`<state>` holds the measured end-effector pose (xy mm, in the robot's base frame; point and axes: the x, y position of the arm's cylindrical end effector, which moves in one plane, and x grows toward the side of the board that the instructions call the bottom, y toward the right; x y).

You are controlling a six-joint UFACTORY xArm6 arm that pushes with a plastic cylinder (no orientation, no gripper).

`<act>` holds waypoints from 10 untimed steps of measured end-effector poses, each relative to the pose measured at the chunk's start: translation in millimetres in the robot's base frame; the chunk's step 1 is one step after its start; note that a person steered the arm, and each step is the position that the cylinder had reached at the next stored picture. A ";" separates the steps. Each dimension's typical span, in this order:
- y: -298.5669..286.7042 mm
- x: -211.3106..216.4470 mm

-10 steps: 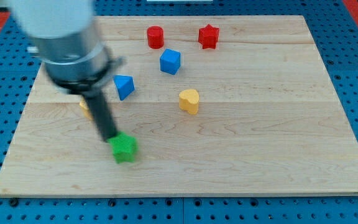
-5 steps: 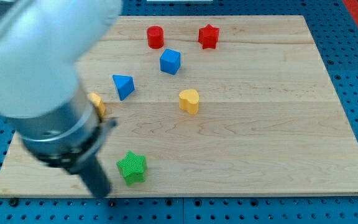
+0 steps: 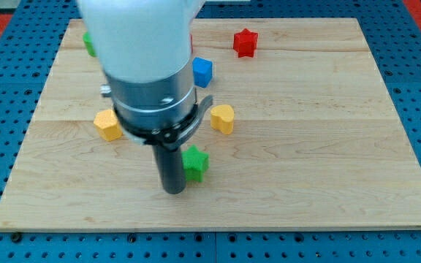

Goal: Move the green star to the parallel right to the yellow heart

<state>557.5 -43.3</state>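
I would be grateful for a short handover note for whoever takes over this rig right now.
My tip is on the board, touching or nearly touching the green star from its lower left in the view.
The green star sits below and left of the yellow heart, apart from it.
Done: nothing yet of the final placement; the star is not level with the heart, nor on its right.
Left: push the star round to the view's right of the heart and up until level with it.
Nearby: a blue cube, red star and another yellow block.
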 end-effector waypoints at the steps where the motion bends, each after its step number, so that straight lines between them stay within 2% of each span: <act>1: 50.1 -11.2; 2: 43.1 2.6; 3: -26.8 23.8; 4: -21.2 -20.1; 5: 12.9 -43.6; 7: 128.8 -45.9; 10: 180.8 -73.7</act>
<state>483.8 137.4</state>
